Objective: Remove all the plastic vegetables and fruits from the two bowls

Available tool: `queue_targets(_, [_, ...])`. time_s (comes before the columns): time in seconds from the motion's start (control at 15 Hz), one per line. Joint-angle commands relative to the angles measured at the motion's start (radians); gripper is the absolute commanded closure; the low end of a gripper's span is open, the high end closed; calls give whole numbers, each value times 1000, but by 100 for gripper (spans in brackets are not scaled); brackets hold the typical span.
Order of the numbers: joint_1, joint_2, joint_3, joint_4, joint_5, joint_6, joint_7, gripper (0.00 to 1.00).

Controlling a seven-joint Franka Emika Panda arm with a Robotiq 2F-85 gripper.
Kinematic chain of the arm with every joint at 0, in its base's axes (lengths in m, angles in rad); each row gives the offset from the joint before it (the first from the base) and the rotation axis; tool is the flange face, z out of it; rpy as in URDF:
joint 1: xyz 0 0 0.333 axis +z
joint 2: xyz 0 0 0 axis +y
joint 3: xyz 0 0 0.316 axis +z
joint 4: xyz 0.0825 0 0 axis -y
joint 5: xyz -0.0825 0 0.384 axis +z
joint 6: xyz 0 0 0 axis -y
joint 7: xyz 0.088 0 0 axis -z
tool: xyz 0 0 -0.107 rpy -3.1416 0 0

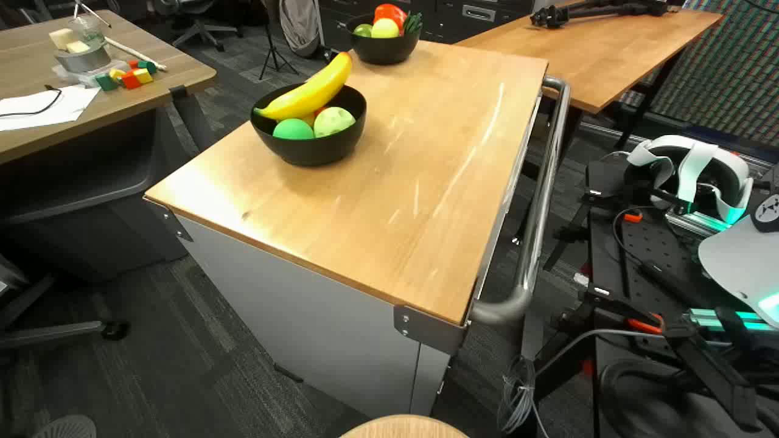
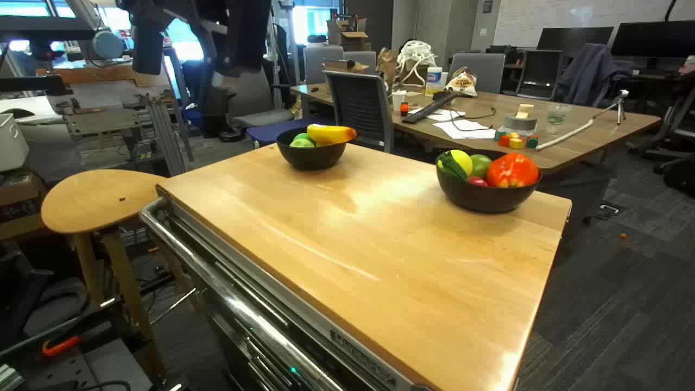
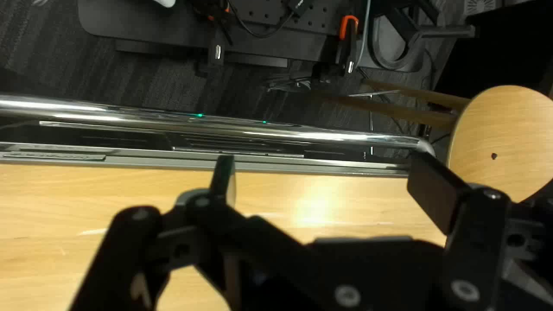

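Dark streaked carpet (image 2: 613, 304); bright windows (image 2: 312, 23); grey chairs (image 2: 361, 103) beside brown table (image 2: 608, 127); whiteboard (image 2: 548, 13), grey wall (image 2: 461, 32) behind.

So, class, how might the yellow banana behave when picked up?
The banana is probably stiff: one end rises above its black bowl without sagging. Its sheen suggests slipperiness. Lying tilted, it might swivel if gripped near one end.

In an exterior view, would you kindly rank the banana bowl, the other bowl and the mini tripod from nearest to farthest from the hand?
1. Banana bowl: left, on the tabletop.
2. Other bowl: right, same tabletop.
3. Mini tripod: far right, on the desk behind.
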Motion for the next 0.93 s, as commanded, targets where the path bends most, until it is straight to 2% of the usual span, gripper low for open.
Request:
queue_targets(0.0, [-33, 6, 27, 3, 9, 1, -11, 0])
queue_targets(0.47, [-32, 4, 27, 11, 9, 1, -11, 0])
queue_targets(0.53, [-41, -1, 20, 9, 2, 22, -12, 0])
queue_targets(0.6, [-57, -19, 17, -1, 15, 109, 21, 0])
queue_targets(0.67, [-64, -15, 16, 12, 19, 143, 28, 0])
queue_targets(0.87, [-65, 25, 37, 99, 59, 255, 69, 0])
